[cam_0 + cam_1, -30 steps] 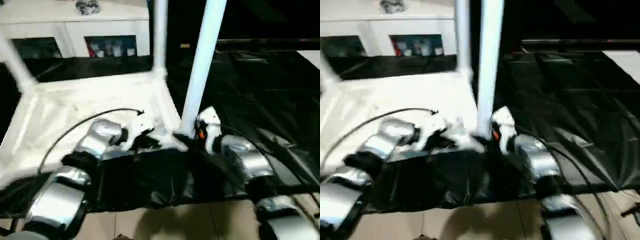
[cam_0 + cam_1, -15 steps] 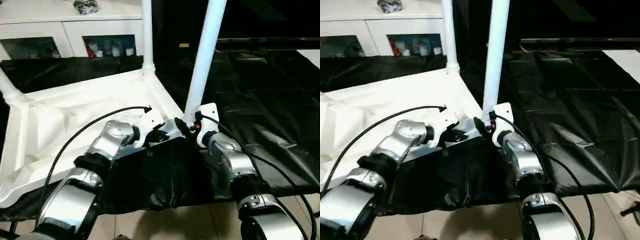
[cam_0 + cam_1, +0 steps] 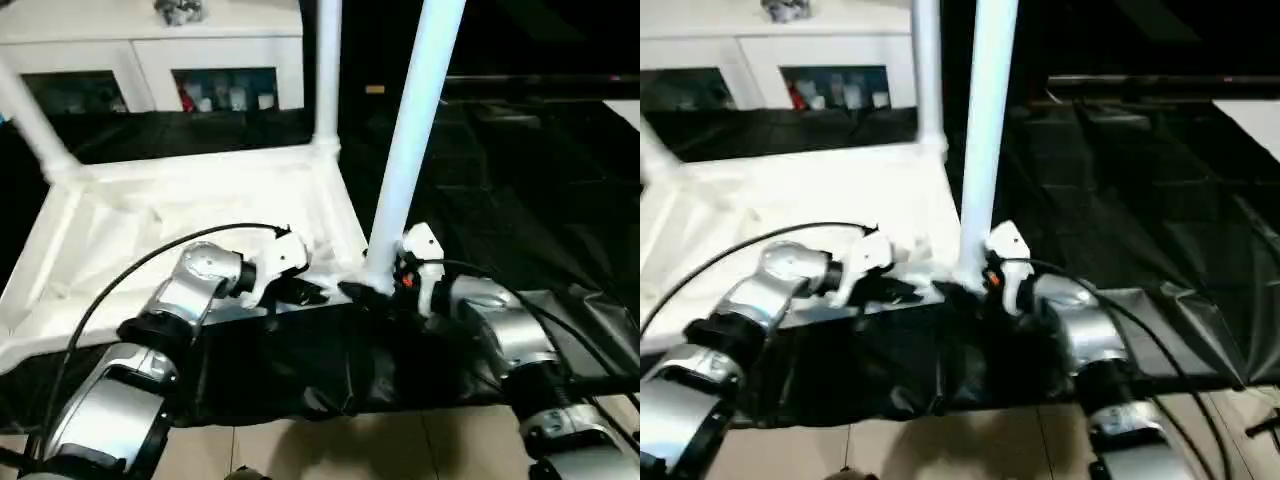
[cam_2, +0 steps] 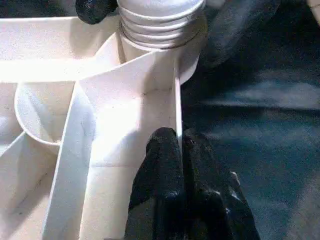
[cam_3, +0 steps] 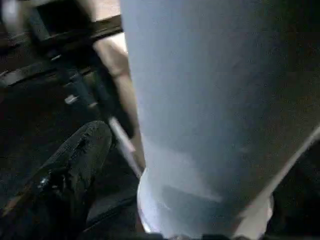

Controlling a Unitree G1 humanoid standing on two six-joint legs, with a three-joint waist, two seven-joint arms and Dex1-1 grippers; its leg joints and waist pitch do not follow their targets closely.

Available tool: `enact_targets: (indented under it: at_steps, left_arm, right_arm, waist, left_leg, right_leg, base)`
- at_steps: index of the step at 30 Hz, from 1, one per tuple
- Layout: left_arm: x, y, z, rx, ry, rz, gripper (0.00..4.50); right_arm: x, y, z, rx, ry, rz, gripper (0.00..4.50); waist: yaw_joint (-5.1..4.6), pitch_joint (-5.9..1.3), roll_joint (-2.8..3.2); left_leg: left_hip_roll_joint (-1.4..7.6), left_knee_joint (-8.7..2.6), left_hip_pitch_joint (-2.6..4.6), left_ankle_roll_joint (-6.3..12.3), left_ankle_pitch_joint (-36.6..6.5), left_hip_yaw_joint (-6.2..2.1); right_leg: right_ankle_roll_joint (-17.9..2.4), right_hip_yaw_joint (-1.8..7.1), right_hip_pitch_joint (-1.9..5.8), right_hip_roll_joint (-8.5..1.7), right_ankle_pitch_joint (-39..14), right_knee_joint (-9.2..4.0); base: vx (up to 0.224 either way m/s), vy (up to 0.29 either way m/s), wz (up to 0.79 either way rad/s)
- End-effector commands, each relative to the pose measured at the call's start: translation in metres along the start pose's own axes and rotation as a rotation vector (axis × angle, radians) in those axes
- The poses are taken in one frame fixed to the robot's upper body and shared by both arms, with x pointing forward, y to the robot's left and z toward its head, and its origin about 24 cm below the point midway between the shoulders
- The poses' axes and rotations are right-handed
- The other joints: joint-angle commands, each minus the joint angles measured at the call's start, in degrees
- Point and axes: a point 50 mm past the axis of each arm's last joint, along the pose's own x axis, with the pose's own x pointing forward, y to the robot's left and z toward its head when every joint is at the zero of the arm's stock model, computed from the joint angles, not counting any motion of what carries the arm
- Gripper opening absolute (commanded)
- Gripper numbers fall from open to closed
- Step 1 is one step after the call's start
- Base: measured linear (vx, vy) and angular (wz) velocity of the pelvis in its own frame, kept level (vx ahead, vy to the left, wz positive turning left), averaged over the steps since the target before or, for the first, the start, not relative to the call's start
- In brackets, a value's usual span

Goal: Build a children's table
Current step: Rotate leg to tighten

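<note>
The white tabletop [image 3: 180, 200] lies upside down on a black sheet. Legs stand upright in its far right socket [image 3: 326, 70] and far left socket [image 3: 30, 115]. A third leg [image 3: 410, 150] rises, leaning slightly, from the near right corner socket; its threaded end [image 4: 160, 20] sits in the socket. My left gripper [image 4: 179, 145] is shut on the thin rim wall of the tabletop just beside that socket. My right gripper [image 3: 385, 288] is at the base of this leg [image 5: 215, 100], open, one black finger [image 5: 80, 165] standing apart from the tube.
A white glass-doored cabinet [image 3: 150, 70] stands behind the tabletop. The black sheet [image 3: 520, 200] spreads to the right, with a flat white board [image 3: 625, 110] at its far edge. Tile floor [image 3: 350, 450] shows in front. A black cable [image 3: 130, 280] arcs over my left forearm.
The whole picture has shifted with the camera. Both grippers stay at the near right corner, the left on the rim, the right at the leg's base.
</note>
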Motion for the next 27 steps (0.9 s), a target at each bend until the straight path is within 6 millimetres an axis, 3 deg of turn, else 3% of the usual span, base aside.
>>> enact_targets:
  at_steps: [1,4,9,17,21,22,24,27]
  left_arm:
    - [0.007,-0.005,0.007,0.054,-0.005,-0.089,0.0]
    - [0.003,-0.006,0.005,0.054,0.005,-0.124,0.0]
    - [0.0,-0.005,0.004,0.054,0.016,-0.141,0.0]
    - [-0.001,-0.003,0.003,0.035,0.018,-0.109,0.0]
    - [0.004,0.005,0.004,-0.01,0.033,0.004,0.0]
    - [0.011,0.011,0.008,-0.05,0.02,0.093,0.0]
    - [0.015,0.013,0.011,-0.062,0.013,0.126,0.0]
    - [0.031,0.015,0.022,-0.091,-0.013,0.192,0.0]
  right_arm:
    - [0.008,0.012,0.005,-0.037,0.011,0.138,4.18]
    - [0.004,0.015,0.005,-0.05,0.047,0.202,3.95]
    - [0.004,0.017,0.002,-0.071,0.093,0.248,3.49]
    - [0.011,0.019,-0.001,-0.047,0.069,0.201,2.85]
    - [0.019,0.01,-0.003,0.001,0.04,0.018,2.72]
    - [0.024,0.0,-0.007,0.05,0.038,-0.161,2.72]
    - [0.027,-0.006,-0.01,0.082,0.044,-0.263,2.72]
    - [0.035,-0.014,-0.016,0.179,0.042,-0.473,2.7]
  waist:
    - [0.09,-3.67,-0.79]
    - [0.3,-3.75,-0.67]
    - [0.58,-3.7,-0.88]
    - [0.55,-3.73,-0.78]
    - [0.3,-3.44,-0.68]
    - [-0.01,-3.3,-0.73]
    - [-0.49,-3.17,-0.79]
    - [-1.09,-3.29,-0.7]
  left_leg:
    - [1.85,-3.23,0.59,4.78,-9.5,-0.19]
    - [1.89,-3.21,0.61,4.77,-8.8,-0.24]
    - [1.88,-3.21,0.65,4.56,-9.3,-0.22]
    - [1.83,-3.26,0.59,3.79,-9.5,-0.3]
    - [1.73,-3.5,0.79,2.46,-11.5,-0.3]
    - [1.67,-3.64,0.95,1.57,-12.8,-0.37]
    - [1.57,-3.87,1.19,0.11,-15.1,-0.63]
    - [1.6,-4.04,1.04,-0.68,-15.0,-0.8]
  right_leg:
    - [-13.3,3.12,2.69,-3.59,-7.3,-4.01]
    - [-14.1,3.06,2.68,-3.49,-4.9,-3.67]
    - [-13.9,3.08,2.65,-3.67,-6.4,-3.83]
    - [-13.5,3.07,2.71,-3.67,-6.9,-3.8]
    - [-12.7,3.12,2.41,-3.71,-11.2,-4.35]
    - [-12.1,3.13,2.25,-3.74,-14.0,-4.65]
    - [-11.1,3.02,2.18,-3.89,-18.9,-5.17]
    - [-10.3,3.06,2.22,-3.84,-19.2,-5.26]
  base:
    - [0.0,0.0,0.0]
    - [0.0,0.0,0.0]
    - [0.0,0.0,0.0]
    - [0.0,0.0,0.0]
    - [0.0,0.0,0.0]
    - [0.0,0.0,0.0]
    - [0.0,0.0,0.0]
    - [0.0,0.0,0.0]
